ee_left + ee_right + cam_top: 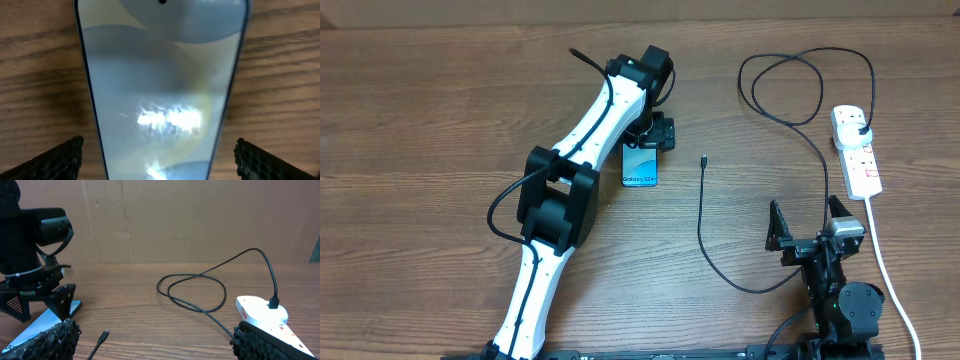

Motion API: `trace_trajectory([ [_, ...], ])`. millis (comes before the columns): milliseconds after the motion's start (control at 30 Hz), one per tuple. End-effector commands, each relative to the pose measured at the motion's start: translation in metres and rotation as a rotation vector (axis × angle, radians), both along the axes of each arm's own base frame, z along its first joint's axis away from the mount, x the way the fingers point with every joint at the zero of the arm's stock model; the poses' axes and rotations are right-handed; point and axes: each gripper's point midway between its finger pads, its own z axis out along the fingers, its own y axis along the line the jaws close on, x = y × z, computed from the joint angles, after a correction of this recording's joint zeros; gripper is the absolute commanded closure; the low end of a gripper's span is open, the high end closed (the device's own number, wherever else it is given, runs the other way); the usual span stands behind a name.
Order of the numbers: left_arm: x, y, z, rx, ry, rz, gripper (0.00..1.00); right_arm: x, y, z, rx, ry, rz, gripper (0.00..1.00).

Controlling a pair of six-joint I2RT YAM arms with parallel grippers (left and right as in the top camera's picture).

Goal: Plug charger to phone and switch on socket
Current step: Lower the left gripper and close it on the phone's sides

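Note:
The phone [640, 172] lies flat on the table, its teal screen up. My left gripper [651, 138] is down over the phone's far end, open. In the left wrist view the phone [160, 90] fills the gap between the two black fingers [55, 160], with wood showing on both sides. The charger [701, 215] is a thin black cable; its connector tip [704, 160] lies loose right of the phone. Its black plug [861, 126] sits in the white socket [857, 152]. My right gripper [810, 225] is open and empty, near the front, just left of the socket's near end.
The charger loops widely behind the socket [200, 287]. A thick white cord [886, 262] runs from the socket to the front edge, right of my right arm. In the right wrist view the connector tip [102, 336] lies just ahead of the left finger.

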Motion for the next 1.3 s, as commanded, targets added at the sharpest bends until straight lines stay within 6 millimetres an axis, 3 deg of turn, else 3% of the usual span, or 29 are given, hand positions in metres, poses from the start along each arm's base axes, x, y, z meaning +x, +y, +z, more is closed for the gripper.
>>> trace_trajectory([
  [0, -0.004, 0.004, -0.016, 0.034, 0.016, -0.014, 0.0, 0.0, 0.0, -0.002, -0.004, -0.004, -0.003, 0.0],
  [233, -0.005, 0.006, -0.028, 0.043, 0.012, -0.019, 0.0, 0.0, 0.0, -0.002, -0.004, -0.004, -0.003, 0.0],
  [633, 0.0, 0.002, -0.028, 0.029, -0.008, -0.018, 0.0, 0.0, 0.0, -0.002, -0.004, -0.004, -0.003, 0.0],
  [1000, -0.008, -0.008, -0.028, -0.006, 0.019, -0.025, 0.0, 0.0, 0.0, -0.002, -0.004, -0.004, -0.003, 0.0],
  [1267, -0.009, -0.006, -0.029, 0.011, 0.019, -0.014, 0.0, 0.0, 0.0, -0.002, -0.004, -0.004, -0.003, 0.0],
])
